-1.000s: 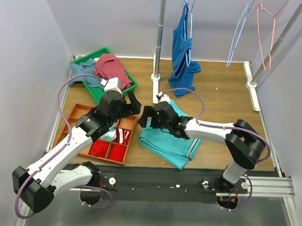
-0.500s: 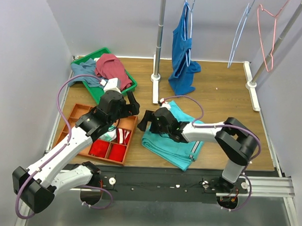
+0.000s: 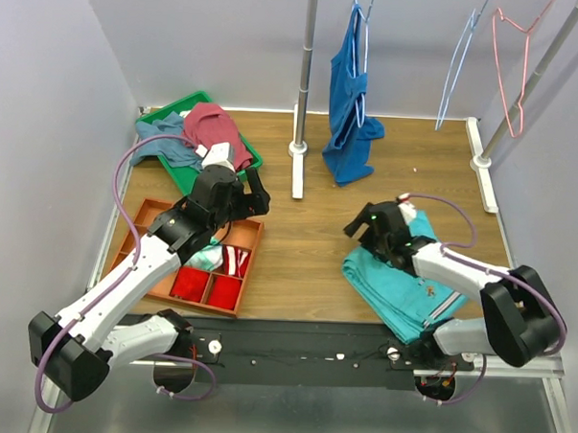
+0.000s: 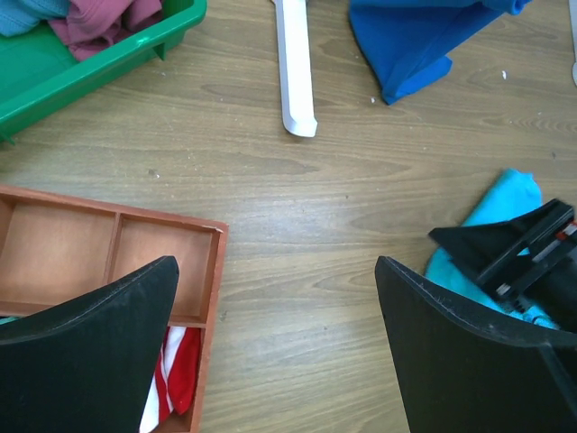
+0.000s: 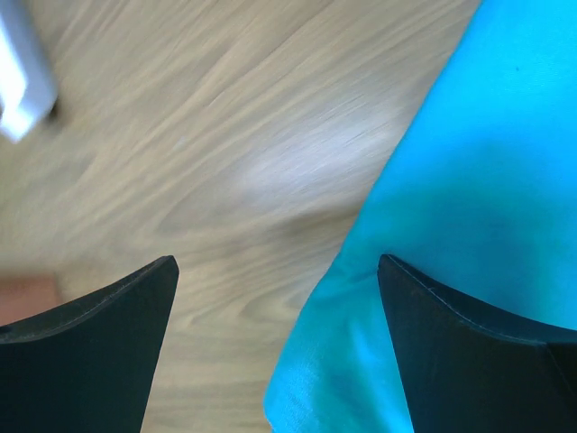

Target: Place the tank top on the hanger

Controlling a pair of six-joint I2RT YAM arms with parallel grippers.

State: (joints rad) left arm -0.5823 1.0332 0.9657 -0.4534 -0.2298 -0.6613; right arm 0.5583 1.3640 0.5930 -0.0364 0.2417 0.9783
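- Nearest me, right side: turquoise trousers [image 3: 401, 279] lie folded on the counter [image 3: 425, 174].
- My right tool [image 3: 356, 226] sits at their far-left end, fingers spread wide with nothing between them. In the wrist view one finger is over the cloth, the other over bare wood.
- Near left: an orange compartment tray [image 3: 145, 220] lies flat on the counter. A red-and-white cloth [image 3: 234, 262] is in its near-right cells.
- My left tool [image 3: 255, 198] hangs over the tray's far-right corner. Its fingers are wide apart and grip nothing — only bare counter and the tray's edge show in the gap.
- Just beyond the left tool: the white foot [image 3: 297, 179] of a rack pole [image 3: 305, 73] lies on the wood.
- Far left: a green tray [image 3: 174, 104] holds the tank top [image 3: 211, 127], a bunched maroon heap against a blue-grey cloth [image 3: 163, 134]. Neither tool touches it.
- Back centre: a royal-blue tank top [image 3: 350, 95] hangs beside the pole, its hem close to the counter.
- Back right: the hanger [image 3: 459, 61] hangs bare, pale wire, well apart from the tank top. Its top is cut off by the frame edge.
- Just right of it hangs a salmon-pink hanger [image 3: 512, 63], also bare.
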